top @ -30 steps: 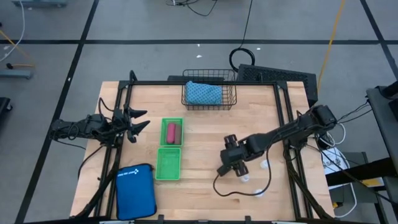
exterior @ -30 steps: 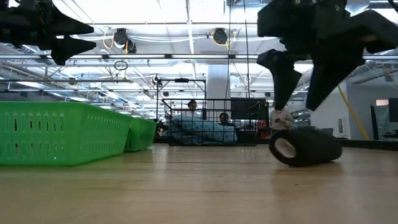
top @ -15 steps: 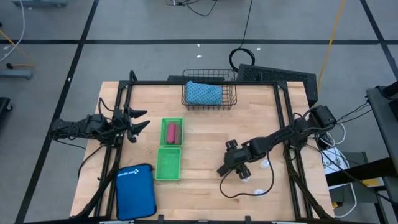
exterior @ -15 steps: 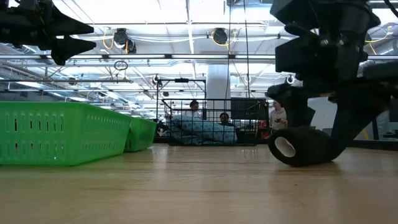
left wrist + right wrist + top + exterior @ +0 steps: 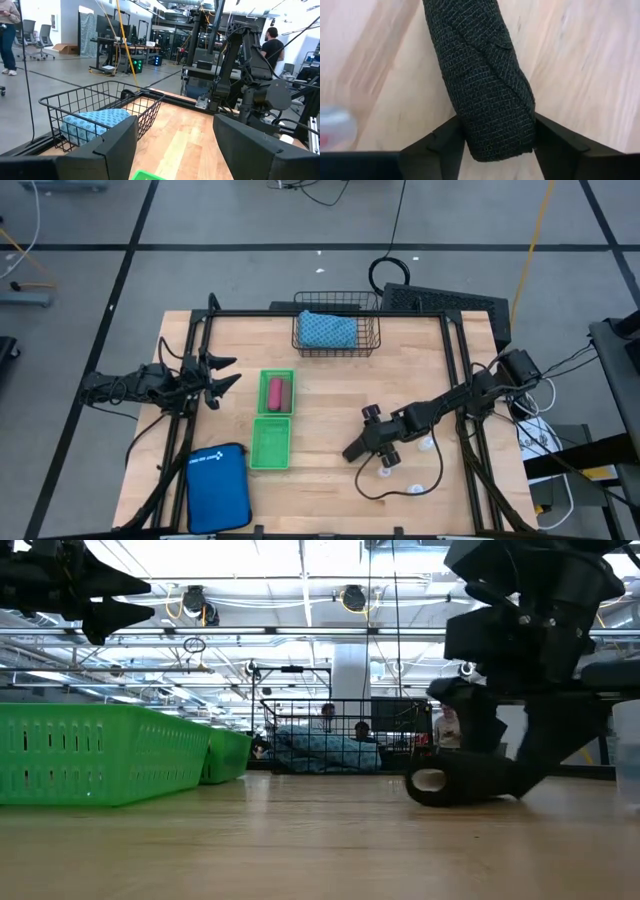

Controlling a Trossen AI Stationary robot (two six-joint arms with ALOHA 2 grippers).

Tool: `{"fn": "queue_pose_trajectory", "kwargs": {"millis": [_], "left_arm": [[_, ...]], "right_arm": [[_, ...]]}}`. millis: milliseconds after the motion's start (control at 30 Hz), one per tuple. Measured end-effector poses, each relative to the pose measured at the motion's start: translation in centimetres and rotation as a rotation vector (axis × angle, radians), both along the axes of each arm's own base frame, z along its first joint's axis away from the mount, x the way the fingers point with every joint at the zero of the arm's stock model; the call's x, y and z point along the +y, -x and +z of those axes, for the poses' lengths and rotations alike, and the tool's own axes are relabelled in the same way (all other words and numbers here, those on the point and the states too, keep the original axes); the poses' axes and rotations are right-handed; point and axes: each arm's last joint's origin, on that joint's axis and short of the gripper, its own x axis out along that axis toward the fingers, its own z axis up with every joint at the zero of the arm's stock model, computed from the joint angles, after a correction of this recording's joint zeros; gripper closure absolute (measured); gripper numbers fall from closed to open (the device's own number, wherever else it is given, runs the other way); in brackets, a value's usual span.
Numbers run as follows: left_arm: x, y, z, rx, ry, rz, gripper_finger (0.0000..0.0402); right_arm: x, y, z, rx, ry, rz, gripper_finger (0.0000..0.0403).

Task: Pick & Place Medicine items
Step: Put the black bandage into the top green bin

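Observation:
My right gripper (image 5: 352, 450) is down at the table's right-centre, closing on the black oblong roll (image 5: 450, 780), which lies on the wood with its white core end (image 5: 428, 780) showing. Tiny white bottles (image 5: 388, 463) stand just beside it, another (image 5: 427, 445) farther right. The pink piece (image 5: 274, 391) and brown piece (image 5: 285, 393) lie in the far green bin (image 5: 277, 373). My left gripper (image 5: 225, 375) waits open, raised by the table's left edge. My right gripper is closing on the black roll near one end (image 5: 495, 142), the roll between its two fingers (image 5: 445, 145), one on each side. The fingers lie across the roll and come slanting down from the table's right. The roll lies level, its underside at the tabletop (image 5: 455, 802).
A second green bin (image 5: 271, 465) sits nearer, beside a blue zip pouch (image 5: 218, 487) at the near left. A wire basket (image 5: 372, 345) with a blue cloth stands at the far edge. A cable (image 5: 400, 490) loops on the table near the bottles.
My right gripper has come down over the black roll and shifted a little toward the table's left and near edge. The roll has slid and turned slightly with it along the wood, staying on the table.

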Motion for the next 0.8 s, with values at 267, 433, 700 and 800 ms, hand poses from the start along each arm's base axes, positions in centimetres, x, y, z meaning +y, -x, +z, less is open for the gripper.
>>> {"fn": "queue_pose_trajectory", "kwargs": {"millis": [267,433,700,800], "left_arm": [[0.0,0.0,0.0,0.0,0.0,0.0,0.0133],[0.0,0.0,0.0,0.0,0.0,0.0,0.0133],[0.0,0.0,0.0,0.0,0.0,0.0,0.0133],[0.0,0.0,0.0,0.0,0.0,0.0,0.0133]], "right_arm": [[0.3,-0.5,0.3,-0.064,-0.023,0.002,0.0235],[0.5,-1.1,0.7,-0.132,-0.059,-0.023,0.0242],[-0.7,-2.1,2.8,-0.357,0.056,-0.188,0.0243],[-1.4,-2.6,3.7,-0.43,0.02,-0.275,0.0243]]}}
